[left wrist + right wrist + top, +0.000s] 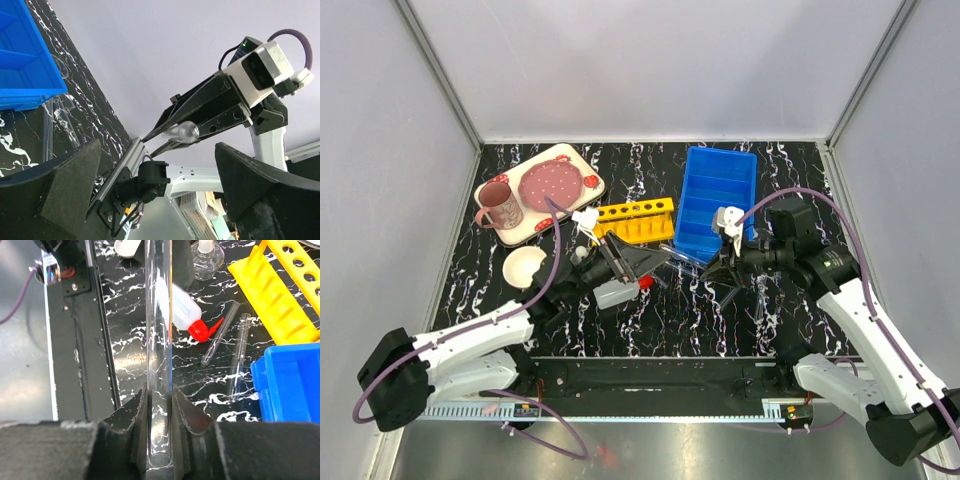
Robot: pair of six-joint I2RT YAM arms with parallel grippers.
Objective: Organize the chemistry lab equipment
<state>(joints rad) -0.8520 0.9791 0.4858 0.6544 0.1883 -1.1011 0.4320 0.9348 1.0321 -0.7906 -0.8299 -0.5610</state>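
The right fingers [145, 415] are nearly shut and pinch a clear test tube [159, 330] close to its open end, so most of the glass and the round end stick out in front of them. The left fingers [626, 262] stand wide open and hold nothing. They hang well above the squeeze bottle [180, 305], which lies on its side on the table [700, 320] at about 6 o'clock from them.

I judge that the step in hand is to pass the held tube to the left fingers. The yellow rack [635, 220] stands at about 10 o'clock from the right fingers, with the blue bin [718, 200] at their 12 o'clock. To do it well, the tube should first be lined up with the gap between the left fingers. It should then be brought between them slowly and straight, because thin glass held at one end can swing and knock a finger. The right fingers should open only when the left fingers grip the tube.

Two other tubes [220, 335] lie on the table between the bottle and the bin, and a small flask [206, 262] stands near the rack. The path should pass above them, and the open left fingers should close on the tube's free end.
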